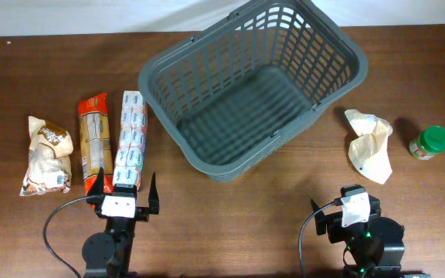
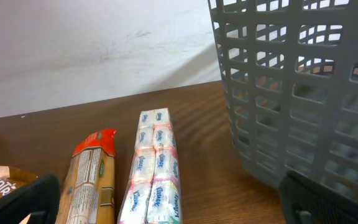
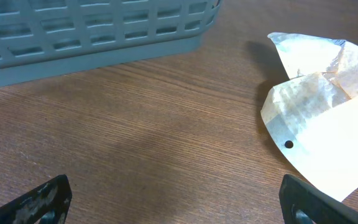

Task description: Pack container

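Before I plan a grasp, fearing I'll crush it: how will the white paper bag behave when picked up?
The paper bag looks thin and creased, so it will probably flop and crumple when gripped. Looking near empty, it is likely light and may slide on the table.

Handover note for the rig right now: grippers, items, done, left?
Left gripper: open, empty, raised by the tissue pack.
Right gripper: open, empty, near the crumpled paper bag.
Container: mid-table, empty.
Left of it: tissue pack, orange packet, brown snack bag. Right of it: paper bag, green-lidded jar.
Done: nothing packed.
Left: all five items.
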